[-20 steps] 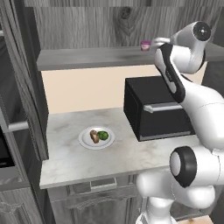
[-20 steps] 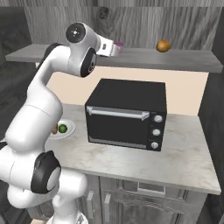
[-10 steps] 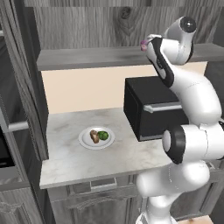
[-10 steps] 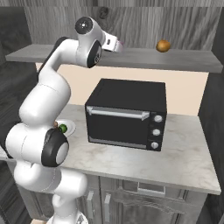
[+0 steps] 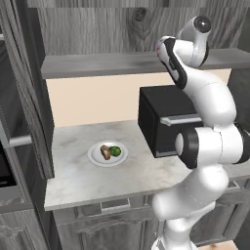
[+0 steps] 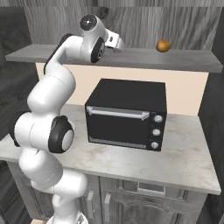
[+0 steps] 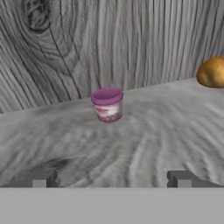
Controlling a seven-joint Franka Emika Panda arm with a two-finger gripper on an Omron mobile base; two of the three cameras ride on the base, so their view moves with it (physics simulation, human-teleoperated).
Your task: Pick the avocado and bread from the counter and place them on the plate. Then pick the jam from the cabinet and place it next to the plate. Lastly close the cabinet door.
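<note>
On the cabinet's grey shelf board (image 7: 144,135) stands the magenta jam (image 7: 107,104) jar, upright, a short way ahead of my gripper (image 7: 111,179). The gripper is open, its two fingertips (image 7: 43,178) spread wide with nothing between them. From the right base view the gripper (image 6: 119,43) sits at shelf height and covers the jam. Down on the counter (image 5: 73,176), the white plate (image 5: 95,158) holds the brown bread (image 5: 104,152) and the green avocado (image 5: 115,151) side by side.
An orange-brown round fruit (image 7: 212,72) (image 6: 163,45) rests on the same shelf, to the right of the jam. The black toaster oven (image 6: 127,113) stands on the counter under the shelf. The cabinet's wood-grain back wall (image 7: 109,43) rises just behind the jam.
The arm's upper links have swung more upright and the hand has edged closer to the jam along the shelf. The gripper has stayed open.
</note>
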